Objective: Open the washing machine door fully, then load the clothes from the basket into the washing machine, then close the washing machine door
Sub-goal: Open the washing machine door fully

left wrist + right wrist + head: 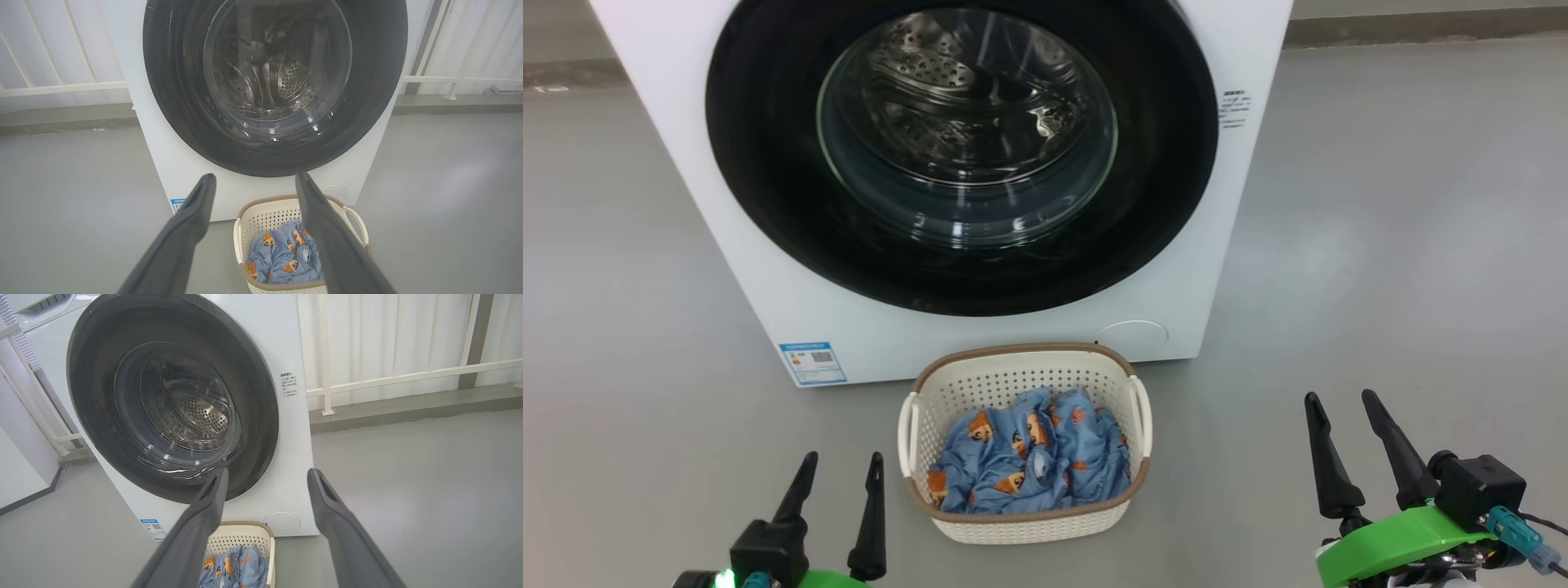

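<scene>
The washing machine (727, 278) fills the upper middle of the head view, and the washing machine door (768, 204) sits shut against its front. Just below it, on the grey floor (1380, 245), stands the basket (1013, 377) with the clothes (1029, 465) bundled inside. At lower left the left gripper (843, 457) is spread and empty; at lower right the right gripper (1339, 397) is likewise spread, grasping nothing.
</scene>
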{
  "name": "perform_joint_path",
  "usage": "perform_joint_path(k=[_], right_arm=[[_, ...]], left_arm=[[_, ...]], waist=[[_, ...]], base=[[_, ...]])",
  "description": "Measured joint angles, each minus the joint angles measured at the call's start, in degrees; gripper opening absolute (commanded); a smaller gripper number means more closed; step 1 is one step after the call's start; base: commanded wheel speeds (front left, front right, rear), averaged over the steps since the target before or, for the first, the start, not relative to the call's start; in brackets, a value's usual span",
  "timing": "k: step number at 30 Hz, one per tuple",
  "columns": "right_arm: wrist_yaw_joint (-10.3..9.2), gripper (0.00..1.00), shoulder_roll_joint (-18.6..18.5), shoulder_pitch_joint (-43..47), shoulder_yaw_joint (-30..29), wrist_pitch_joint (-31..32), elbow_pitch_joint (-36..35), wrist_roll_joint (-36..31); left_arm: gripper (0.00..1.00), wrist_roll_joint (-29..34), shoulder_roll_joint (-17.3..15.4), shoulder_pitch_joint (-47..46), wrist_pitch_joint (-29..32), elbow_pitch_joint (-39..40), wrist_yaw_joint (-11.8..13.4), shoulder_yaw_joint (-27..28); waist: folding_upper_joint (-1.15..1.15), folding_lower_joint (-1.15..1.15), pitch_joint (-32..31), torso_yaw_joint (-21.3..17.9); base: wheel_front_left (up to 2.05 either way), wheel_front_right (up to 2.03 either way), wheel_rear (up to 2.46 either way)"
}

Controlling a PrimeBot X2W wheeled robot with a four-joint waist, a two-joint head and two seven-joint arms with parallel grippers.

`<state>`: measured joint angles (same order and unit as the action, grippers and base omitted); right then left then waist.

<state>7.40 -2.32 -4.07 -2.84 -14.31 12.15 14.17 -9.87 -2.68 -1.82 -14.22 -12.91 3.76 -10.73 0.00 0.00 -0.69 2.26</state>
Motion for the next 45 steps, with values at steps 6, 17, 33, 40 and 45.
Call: perform_joint_path(k=[6,17,33,40,45], right_arm=[[0.0,1.0,0.0,0.0,0.1,0.0,0.1,0.0],[-0.01,1.0,-0.1,0.0,0.5,0.0,0.5,0.0],[0.0,1.0,-0.3,0.0,1.7,0.0,0.6,0.0],[0.0,1.0,-0.3,0.0,2.0,0.0,0.6,0.0],[0.0,1.0,-0.3,0.0,2.1,0.0,0.6,0.0]], left_arm=[[1.0,0.0,0.0,0.0,0.0,0.4,0.0,0.1],[1.0,-0.5,0.1,0.0,-0.1,2.4,0.0,0.5],[1.0,-0.4,0.3,0.0,-0.4,2.7,0.0,0.4],[1.0,-0.4,0.3,0.0,-0.4,2.8,-0.1,0.4],[1.0,-0.3,0.3,0.0,-0.4,2.8,-0.1,0.4]], waist=[[0.0,0.0,0.1,-0.1],[0.0,0.0,0.1,-0.2],[0.0,0.0,0.1,0.2],[0.0,0.0,0.1,0.1],[0.0,0.0,0.0,0.1]], base=[[1.19,1.19,-2.38],[1.22,1.18,-2.4],[0.44,0.44,-0.87],[0.0,0.0,0.0],[0.0,0.0,0.0]])
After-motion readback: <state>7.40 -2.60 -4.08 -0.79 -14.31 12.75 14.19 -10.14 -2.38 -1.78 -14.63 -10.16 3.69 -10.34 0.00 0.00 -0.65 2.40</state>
